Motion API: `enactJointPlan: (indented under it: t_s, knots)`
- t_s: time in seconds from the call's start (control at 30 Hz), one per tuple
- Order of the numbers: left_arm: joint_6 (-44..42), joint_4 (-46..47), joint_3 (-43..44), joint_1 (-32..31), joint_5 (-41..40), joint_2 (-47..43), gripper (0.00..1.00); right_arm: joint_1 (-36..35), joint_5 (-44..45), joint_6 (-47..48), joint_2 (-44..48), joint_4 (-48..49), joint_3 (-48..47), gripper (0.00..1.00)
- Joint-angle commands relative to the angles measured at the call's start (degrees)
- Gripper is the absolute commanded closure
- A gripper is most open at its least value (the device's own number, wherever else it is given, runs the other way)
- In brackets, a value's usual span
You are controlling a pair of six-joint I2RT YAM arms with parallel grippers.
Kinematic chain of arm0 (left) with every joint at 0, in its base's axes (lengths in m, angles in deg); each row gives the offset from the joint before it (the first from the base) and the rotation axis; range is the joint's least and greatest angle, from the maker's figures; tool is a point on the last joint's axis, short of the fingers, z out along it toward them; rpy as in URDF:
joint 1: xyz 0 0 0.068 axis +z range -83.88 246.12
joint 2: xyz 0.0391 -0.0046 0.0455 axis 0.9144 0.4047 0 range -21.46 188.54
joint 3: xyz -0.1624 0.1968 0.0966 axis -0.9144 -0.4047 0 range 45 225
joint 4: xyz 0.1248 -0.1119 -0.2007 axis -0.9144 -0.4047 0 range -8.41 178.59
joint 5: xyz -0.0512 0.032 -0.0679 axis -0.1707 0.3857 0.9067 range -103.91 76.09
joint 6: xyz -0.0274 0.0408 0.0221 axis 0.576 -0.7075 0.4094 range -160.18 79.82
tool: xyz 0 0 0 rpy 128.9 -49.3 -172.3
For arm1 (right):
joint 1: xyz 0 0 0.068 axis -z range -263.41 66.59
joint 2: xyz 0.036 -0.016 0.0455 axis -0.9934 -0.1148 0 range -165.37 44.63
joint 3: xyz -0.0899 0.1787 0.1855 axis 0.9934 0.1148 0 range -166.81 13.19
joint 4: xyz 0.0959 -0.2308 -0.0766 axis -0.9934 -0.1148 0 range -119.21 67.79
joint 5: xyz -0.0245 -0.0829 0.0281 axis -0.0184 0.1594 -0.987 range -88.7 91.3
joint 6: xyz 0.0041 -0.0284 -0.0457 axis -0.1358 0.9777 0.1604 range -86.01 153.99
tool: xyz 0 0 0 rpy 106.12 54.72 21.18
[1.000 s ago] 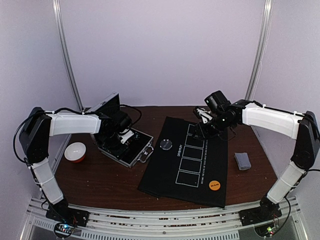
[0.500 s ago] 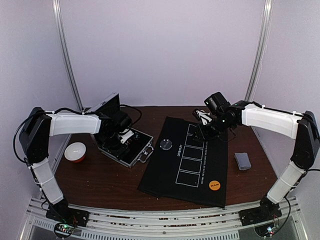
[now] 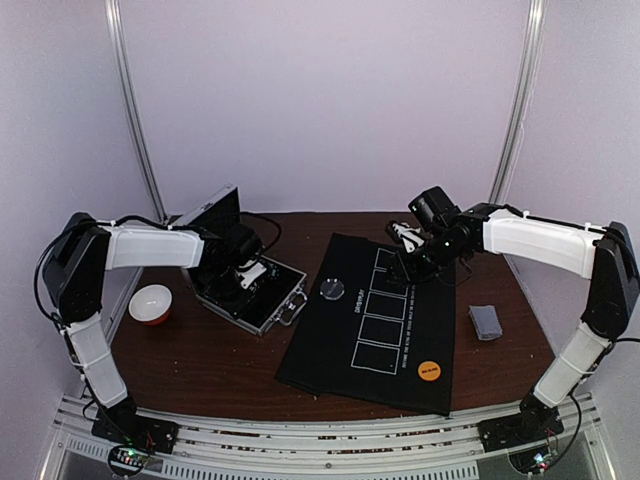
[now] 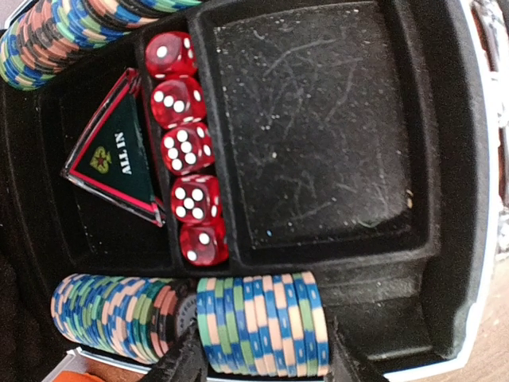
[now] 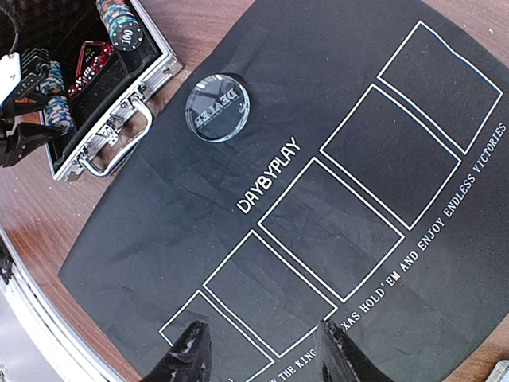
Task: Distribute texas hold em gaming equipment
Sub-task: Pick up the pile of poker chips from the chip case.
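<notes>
Overhead view: even, soft light, pale walls faintly lilac, only weak shadows under my arms on the table (image 3: 200,350); the black mat (image 3: 370,320) swallows detail and the picture is coarse. Left wrist view: close and dim, 5 dice (image 4: 187,151) carry small highlights, case rim (image 4: 485,159) blown out at right, left fingertips (image 4: 184,364) dark and soft. Right wrist view: mat print crisp, clear disc (image 5: 217,107) catches glare, right fingertips (image 5: 187,358) blurred.

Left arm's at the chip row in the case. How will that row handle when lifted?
Chip row: loose discs standing on edge, so it probably buckles or sheds middle chips unless the left gripper squeezes it end to end. The smooth rims look slippery, and spilled chips would likely roll.
</notes>
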Motion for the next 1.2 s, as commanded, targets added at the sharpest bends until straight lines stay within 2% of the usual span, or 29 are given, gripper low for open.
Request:
enactJointPlan:
  t_s: [0.0, 0.13, 0.23, 0.37, 0.53, 0.67, 0.9, 1.07, 1.17]
  knots:
    - [-0.1, 3.1, 0.3, 0.8, 0.9, 1.9, 0.53, -0.3, -0.2, -0.4, 1.3, -0.5, 0.9, 0.53]
    - [-0.3, 3.2, 0.1, 0.8, 2.5, 1.8, 0.69, -0.3, -0.2, -0.5, 1.8, -0.6, 1.1, 0.53]
    - [-0.8, 3.8, -0.9, 0.9, 5.3, 1.1, 0.73, -0.3, 0.0, -0.5, 2.0, -0.7, 1.1, 0.53]
    - [-0.8, 4.0, -1.6, 1.0, 5.2, 1.9, 0.64, -0.3, -0.1, -0.7, 2.1, -0.4, 1.4, 0.53]
    - [-0.7, 4.0, -1.3, 1.2, 4.8, 2.4, 0.61, -0.3, -0.1, -0.7, 2.4, -0.6, 1.5, 0.53]
    - [-0.8, 4.1, -1.0, 1.3, 5.8, 2.3, 0.52, -0.3, 0.0, -0.7, 2.6, -0.6, 1.6, 0.53]
    - [-0.9, 4.9, -1.0, 1.2, 6.3, 3.2, 0.48, -0.3, -0.2, -0.8, 2.6, -0.4, 2.0, 0.53]
    - [-0.7, 3.7, -0.2, 1.2, 6.6, 2.3, 0.73, -0.3, 0.0, -0.8, 2.8, -0.6, 1.9, 0.53]
    - [-0.4, 2.0, 0.5, 1.2, 7.6, 0.8, 0.93, -0.3, 0.1, -0.9, 2.8, -0.7, 1.7, 0.53]
